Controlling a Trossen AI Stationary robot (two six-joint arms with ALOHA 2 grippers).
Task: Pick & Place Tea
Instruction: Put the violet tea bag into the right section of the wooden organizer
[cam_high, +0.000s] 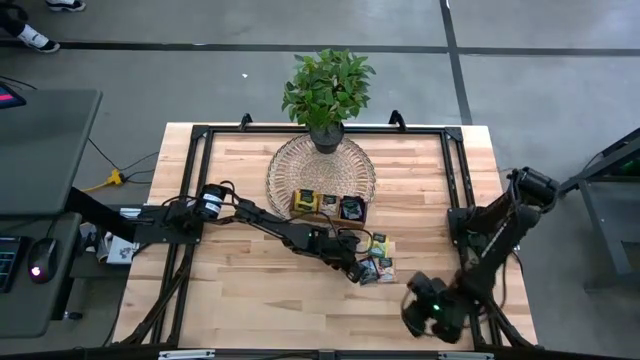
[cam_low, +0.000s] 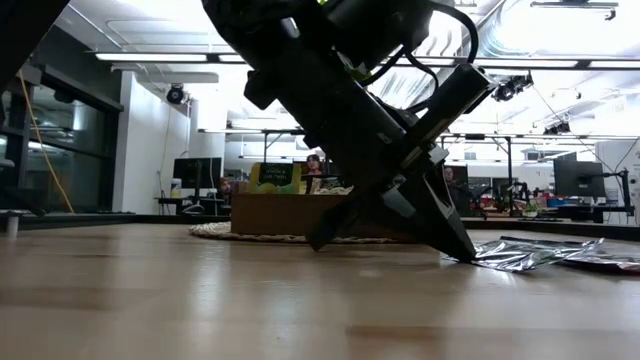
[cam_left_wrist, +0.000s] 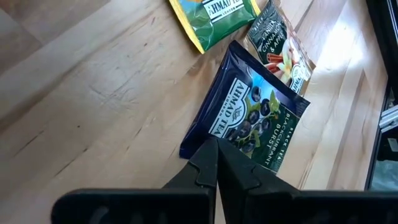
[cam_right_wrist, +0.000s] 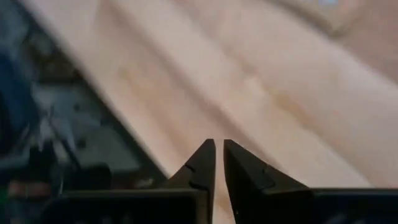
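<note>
The blue sachet (cam_left_wrist: 255, 121) lay flat on the counter (cam_high: 240, 290) beside a green sachet (cam_left_wrist: 214, 18) and a third sachet (cam_left_wrist: 280, 46), a small cluster just in front of the tray (cam_high: 329, 207), which already held a few packets. The left gripper (cam_left_wrist: 216, 163) was down at the blue sachet's near edge, jaws shut tight together, their tips touching or just over the wrapper's rim; whether foil was actually pinched between them could not be told. In the low view the tips met the counter at the edge of the crinkled foil (cam_low: 530, 253). To do this step well, I judged the pinch had to catch the wrapper's edge only, not the neighbours beside it, and the lift should go straight up before swinging toward the tray, so the other two sachets were not dragged along. A slippery foil corner could slide out of a shallow grip. The right gripper (cam_right_wrist: 218, 155) was moving fast near the counter's front right corner, jaws narrowed almost to touching and holding nothing. Open room lay to the left and front of the cluster; the woven mat (cam_high: 290, 160) and plant (cam_high: 328, 88) stood behind the tray, and the right arm was well apart, leaving the short path to the tray free.
</note>
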